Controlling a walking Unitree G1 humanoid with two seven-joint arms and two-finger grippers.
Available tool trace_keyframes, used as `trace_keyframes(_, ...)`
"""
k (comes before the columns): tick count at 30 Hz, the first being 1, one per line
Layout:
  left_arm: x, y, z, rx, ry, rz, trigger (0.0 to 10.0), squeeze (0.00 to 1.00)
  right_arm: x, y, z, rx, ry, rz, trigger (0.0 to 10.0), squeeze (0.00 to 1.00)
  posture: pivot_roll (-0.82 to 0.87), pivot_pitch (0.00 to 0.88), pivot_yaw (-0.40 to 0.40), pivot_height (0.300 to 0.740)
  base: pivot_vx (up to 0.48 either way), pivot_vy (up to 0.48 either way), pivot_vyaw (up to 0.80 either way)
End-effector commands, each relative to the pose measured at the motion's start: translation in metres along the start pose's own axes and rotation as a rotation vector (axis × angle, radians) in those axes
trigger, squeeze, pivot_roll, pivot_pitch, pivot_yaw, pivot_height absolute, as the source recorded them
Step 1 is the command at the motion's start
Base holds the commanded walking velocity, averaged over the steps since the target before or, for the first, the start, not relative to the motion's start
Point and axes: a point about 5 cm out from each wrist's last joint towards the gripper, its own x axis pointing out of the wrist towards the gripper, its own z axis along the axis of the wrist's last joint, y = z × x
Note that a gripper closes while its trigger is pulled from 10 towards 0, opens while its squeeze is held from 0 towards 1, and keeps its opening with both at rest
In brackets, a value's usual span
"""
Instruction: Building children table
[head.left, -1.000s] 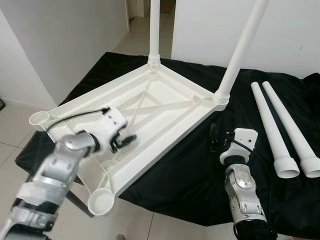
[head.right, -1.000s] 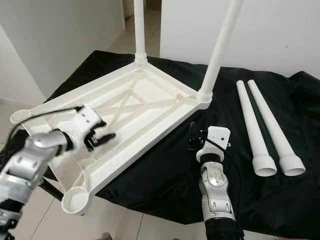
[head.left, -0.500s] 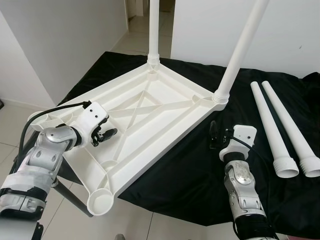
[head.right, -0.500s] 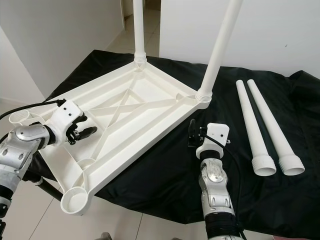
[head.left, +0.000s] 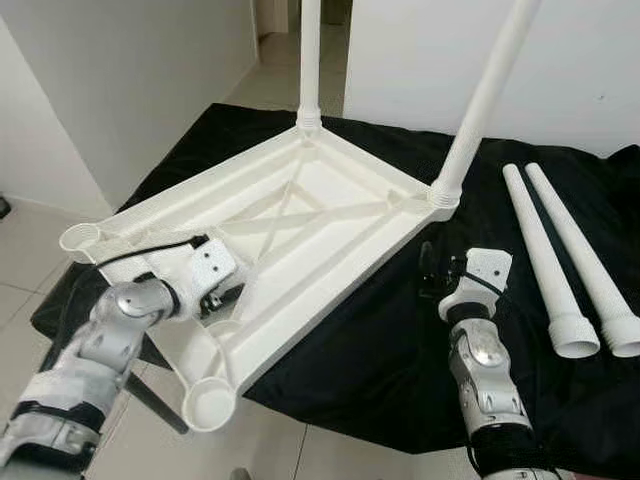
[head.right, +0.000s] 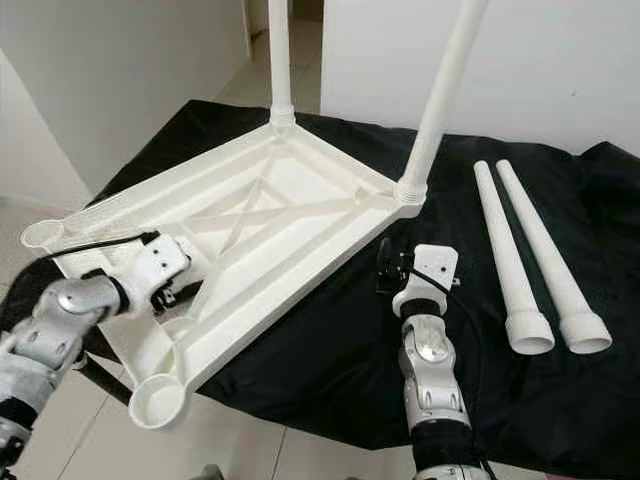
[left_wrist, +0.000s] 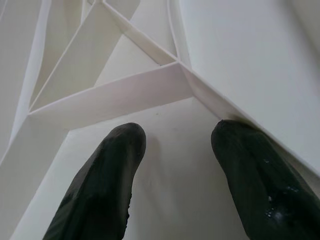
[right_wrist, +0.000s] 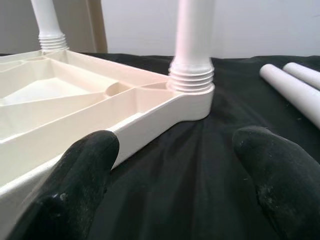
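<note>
resting inside upturned tabletop (head.left: 330, 215), left gripper (left_wrist: 175, 150)

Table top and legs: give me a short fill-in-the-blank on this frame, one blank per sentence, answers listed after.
1. The white table top lies upside down with ____ legs already standing in its corner sockets.
2. The two loose legs lie on the black ____.
3. The left gripper has its open fingers inside the ribbed underside of the table ____.
4. The right gripper is open and points at the threaded base of the ____.

Missing words: two; cloth; top; near fitted leg
</note>
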Motion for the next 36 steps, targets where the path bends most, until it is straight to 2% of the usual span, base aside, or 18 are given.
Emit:
trace_keyframes(1, 0.007, -0.016, -0.001, 0.012, -0.003, -0.060, 10.0, 0.00, 0.002, 0.002, -0.001, 0.011, 0.004, 0.001, 10.0, 0.00, -0.01, 0.000, -0.004, 0.740, 0.000, 0.000, 0.00)
trace_keyframes(5, 0.019, -0.034, 0.012, -0.007, -0.054, -0.100, 10.0, 0.00, 0.005, 0.006, -0.002, 0.014, 0.011, 0.002, 10.0, 0.00, 0.00, 0.000, -0.004, 0.740, 0.000, 0.000, 0.00)
trace_keyframes(8, 0.023, -0.039, 0.018, -0.015, -0.077, -0.111, 10.0, 0.00, 0.004, 0.008, -0.003, 0.016, 0.016, 0.003, 10.0, 0.00, 0.00, 0.000, 0.001, 0.740, 0.000, 0.000, 0.00)
trace_keyframes(9, 0.028, -0.047, 0.028, -0.035, -0.110, -0.125, 10.0, 0.00, 0.003, 0.009, -0.005, 0.019, 0.028, 0.004, 10.0, 0.00, 0.00, 0.000, 0.003, 0.740, 0.000, 0.000, 0.00)
trace_keyframes(11, 0.028, -0.047, 0.028, -0.035, -0.110, -0.125, 10.0, 0.00, 0.003, 0.009, -0.005, 0.019, 0.028, 0.004, 10.0, 0.00, 0.00, 0.000, 0.003, 0.740, 0.000, 0.000, 0.00)
trace_keyframes(16, 0.037, -0.065, 0.046, -0.066, -0.166, -0.150, 10.0, 0.00, 0.001, 0.008, -0.011, 0.020, 0.061, -0.012, 10.0, 0.00, -0.01, 0.000, 0.011, 0.740, 0.000, 0.000, 0.00)
trace_keyframes(22, 0.043, -0.073, 0.059, -0.082, -0.203, -0.152, 10.0, 0.00, 0.002, 0.007, -0.016, 0.005, 0.084, -0.032, 10.0, 0.00, -0.01, 0.000, 0.015, 0.740, 0.000, 0.000, 0.00)
trace_keyframes(24, 0.043, -0.072, 0.060, -0.080, -0.210, -0.150, 10.0, 0.00, 0.002, 0.007, -0.016, 0.011, 0.088, -0.036, 10.0, 0.00, -0.01, 0.000, 0.014, 0.740, 0.000, 0.000, 0.00)
trace_keyframes(25, 0.043, -0.063, 0.060, -0.072, -0.204, -0.134, 10.0, 0.00, 0.003, 0.007, -0.017, 0.023, 0.094, -0.044, 10.0, 0.00, -0.01, 0.000, 0.014, 0.740, 0.000, 0.000, 0.00)
trace_keyframes(27, 0.042, -0.061, 0.060, -0.071, -0.201, -0.129, 10.0, 0.00, 0.004, 0.007, -0.017, 0.026, 0.096, -0.046, 10.0, 0.00, -0.01, 0.000, 0.014, 0.740, 0.000, 0.000, 0.00)
trace_keyframes(30, 0.034, -0.045, 0.062, -0.070, -0.226, -0.114, 10.0, 0.00, 0.004, 0.007, -0.017, 0.020, 0.093, -0.050, 10.0, 0.00, -0.01, 0.000, 0.011, 0.740, 0.000, 0.000, 0.00)
trace_keyframes(36, 0.023, -0.029, 0.060, -0.040, -0.231, -0.107, 10.0, 0.00, 0.002, 0.003, -0.017, 0.015, 0.087, -0.065, 10.0, 0.00, -0.01, 0.000, 0.008, 0.740, 0.000, 0.000, 0.00)
